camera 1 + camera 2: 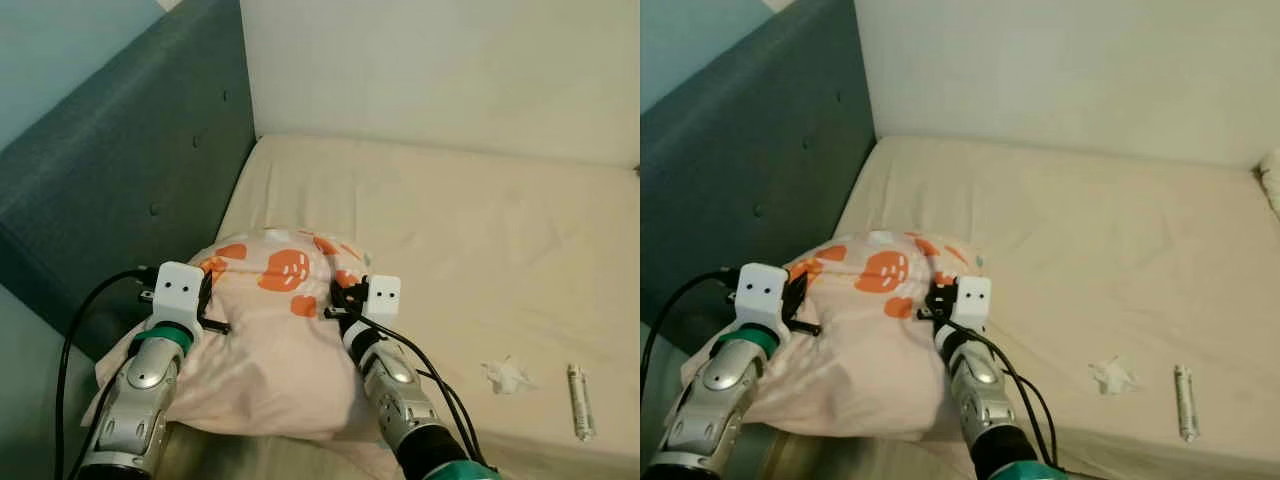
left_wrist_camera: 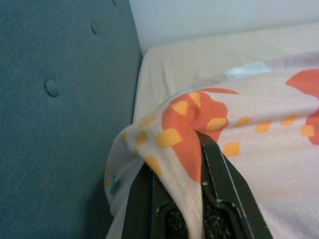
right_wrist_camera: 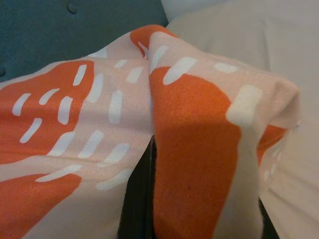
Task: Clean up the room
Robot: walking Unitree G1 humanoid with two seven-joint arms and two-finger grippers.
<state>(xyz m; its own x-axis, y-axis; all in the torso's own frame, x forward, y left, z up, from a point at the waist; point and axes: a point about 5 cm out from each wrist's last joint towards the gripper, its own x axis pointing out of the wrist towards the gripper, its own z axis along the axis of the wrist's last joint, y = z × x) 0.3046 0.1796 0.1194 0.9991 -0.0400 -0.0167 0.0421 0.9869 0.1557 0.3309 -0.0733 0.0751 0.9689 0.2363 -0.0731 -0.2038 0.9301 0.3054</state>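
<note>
Left gripper (image 1: 207, 300) pinches the pillow's (image 1: 262, 340) left edge, fabric bunched between both fingers (image 2: 219, 179). Pillow is held up over the bed's (image 1: 450, 220) near-left corner beside the headboard (image 1: 130, 170), long axis near-to-far, far end toward the wall. Right gripper (image 1: 345, 297) clamps its right edge. Both forearms reach forward, roughly parallel. Tissue (image 1: 507, 376) and tube (image 1: 581, 402) lie near-right on the bed, apart from the pillow.
</note>
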